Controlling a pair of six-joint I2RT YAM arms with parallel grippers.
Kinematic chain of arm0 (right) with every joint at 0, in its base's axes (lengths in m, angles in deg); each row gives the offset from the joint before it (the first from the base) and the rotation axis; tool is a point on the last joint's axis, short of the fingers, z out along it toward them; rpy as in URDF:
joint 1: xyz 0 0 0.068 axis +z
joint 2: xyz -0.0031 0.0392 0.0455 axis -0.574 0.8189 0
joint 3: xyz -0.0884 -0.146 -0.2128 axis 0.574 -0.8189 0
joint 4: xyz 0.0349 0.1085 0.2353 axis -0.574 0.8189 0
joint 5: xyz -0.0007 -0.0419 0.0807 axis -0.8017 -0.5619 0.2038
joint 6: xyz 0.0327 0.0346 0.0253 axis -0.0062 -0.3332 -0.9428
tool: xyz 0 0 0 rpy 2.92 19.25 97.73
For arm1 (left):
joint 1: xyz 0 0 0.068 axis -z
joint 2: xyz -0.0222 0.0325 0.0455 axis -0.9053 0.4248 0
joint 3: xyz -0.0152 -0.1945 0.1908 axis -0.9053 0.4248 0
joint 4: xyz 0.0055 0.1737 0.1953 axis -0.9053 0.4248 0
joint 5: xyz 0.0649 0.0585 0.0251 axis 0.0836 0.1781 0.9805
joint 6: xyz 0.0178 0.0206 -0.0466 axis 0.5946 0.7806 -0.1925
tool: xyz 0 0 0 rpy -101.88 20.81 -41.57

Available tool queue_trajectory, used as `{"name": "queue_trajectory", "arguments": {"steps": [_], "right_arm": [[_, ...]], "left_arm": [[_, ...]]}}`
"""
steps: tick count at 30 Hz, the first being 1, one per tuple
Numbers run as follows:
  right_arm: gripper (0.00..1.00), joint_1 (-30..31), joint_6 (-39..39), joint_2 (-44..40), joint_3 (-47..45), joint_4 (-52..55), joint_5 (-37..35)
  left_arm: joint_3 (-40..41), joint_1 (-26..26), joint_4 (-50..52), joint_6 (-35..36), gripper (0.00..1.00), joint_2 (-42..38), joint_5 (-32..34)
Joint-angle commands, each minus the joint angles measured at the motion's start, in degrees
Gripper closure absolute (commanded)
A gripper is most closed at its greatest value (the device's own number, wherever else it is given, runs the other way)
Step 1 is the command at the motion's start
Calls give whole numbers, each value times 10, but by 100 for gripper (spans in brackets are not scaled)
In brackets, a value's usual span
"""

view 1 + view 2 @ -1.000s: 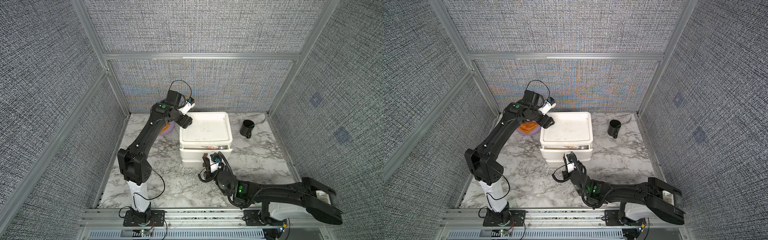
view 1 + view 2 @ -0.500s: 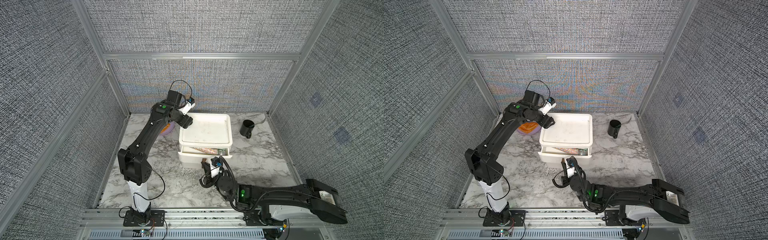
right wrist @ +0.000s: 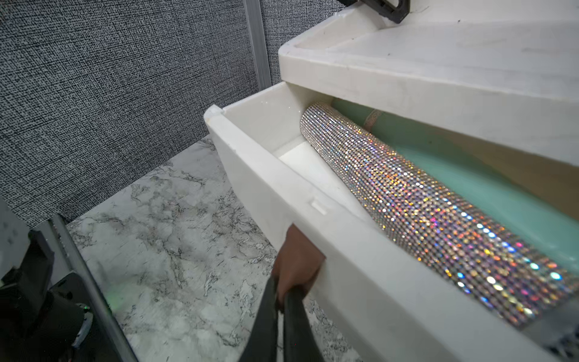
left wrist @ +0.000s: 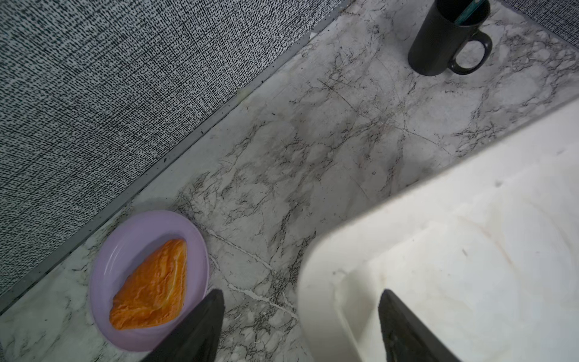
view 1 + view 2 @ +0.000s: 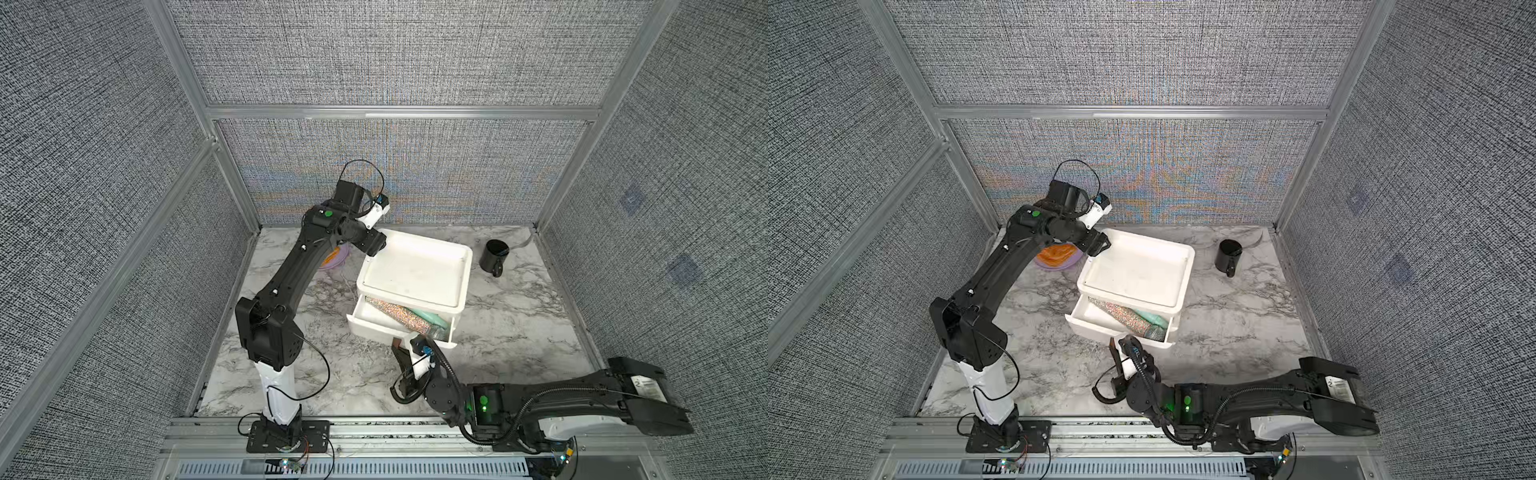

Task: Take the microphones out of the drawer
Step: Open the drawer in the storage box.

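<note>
Your microphone [image 3: 423, 213] lies diagonally in the drawer [image 3: 250, 175], head toward its front. Right gripper [image 3: 283, 301] clamps the pull tab [image 3: 297, 257]; left gripper [image 4: 300, 313] stands spread.

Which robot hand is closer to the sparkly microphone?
The right. The right fingers pinch the tab on the drawer front, beside the microphone. The left fingers straddle the far back corner of the cabinet.

Both top views look steeply down from high at the front, taking in the whole table [image 5: 519, 324] and drawer unit [image 5: 415, 270]. The left wrist camera looks down, close above the unit's back corner, sharing the mug [image 4: 438, 40] and plate [image 4: 125, 238] with them. The right wrist camera sits low, close against the drawer [image 3: 376, 297], facing into it.
</note>
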Motion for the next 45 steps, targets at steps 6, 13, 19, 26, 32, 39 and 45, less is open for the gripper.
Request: {"name": "queue_trajectory", "arguments": {"steps": [6, 13, 19, 26, 32, 39, 45], "right_arm": [[61, 5, 73, -26, 41, 71, 151], [18, -27, 142, -113, 103, 206, 340], [12, -88, 138, -209, 164, 301, 383], [2, -212, 135, -253, 243, 405, 353], [2, -378, 138, -199, 293, 463, 403], [2, -523, 170, -140, 315, 433, 497], [2, -616, 185, -73, 349, 421, 538]], "left_arm": [[-11, 0, -18, -14, 21, -12, -2], [-51, 0, 19, -25, 15, -30, 32], [-38, -7, 34, -65, 8, -80, 58], [124, -7, -3, -111, 1, -228, 59], [224, 10, -2, -150, 0, -344, 27], [257, 98, 33, -185, 0, -406, 49], [313, 145, 15, -232, 0, -424, 12]]}}
